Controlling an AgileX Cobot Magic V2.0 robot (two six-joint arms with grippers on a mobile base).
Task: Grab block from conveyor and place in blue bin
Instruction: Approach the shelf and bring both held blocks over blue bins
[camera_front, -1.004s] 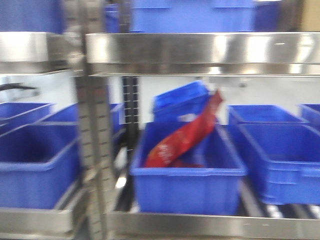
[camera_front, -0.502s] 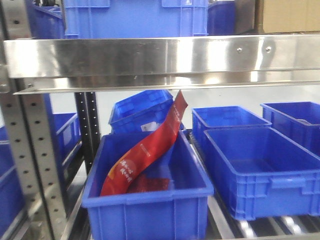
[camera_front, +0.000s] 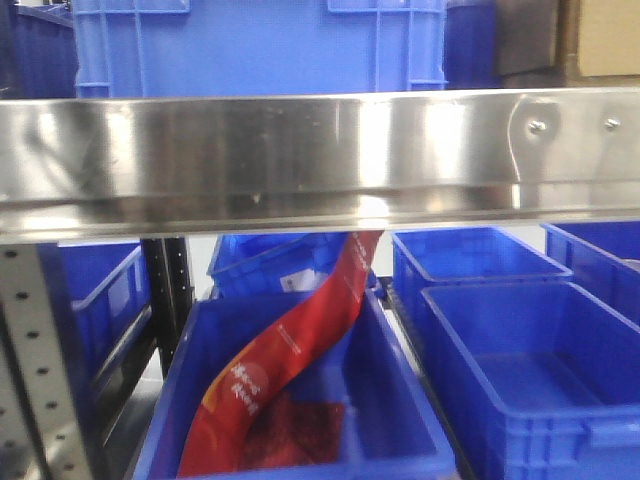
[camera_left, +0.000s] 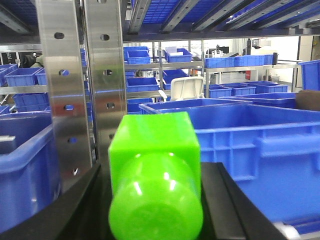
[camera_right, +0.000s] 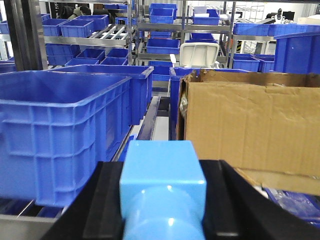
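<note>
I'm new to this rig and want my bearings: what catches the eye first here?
A bright green block fills the left wrist view, and a light blue block the right wrist view. In front, a long red packet leans in a blue bin below a shiny steel shelf rail.

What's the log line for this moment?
left gripper: shut on green block | right gripper: shut on light blue block | red packet leaning in blue bin
</note>
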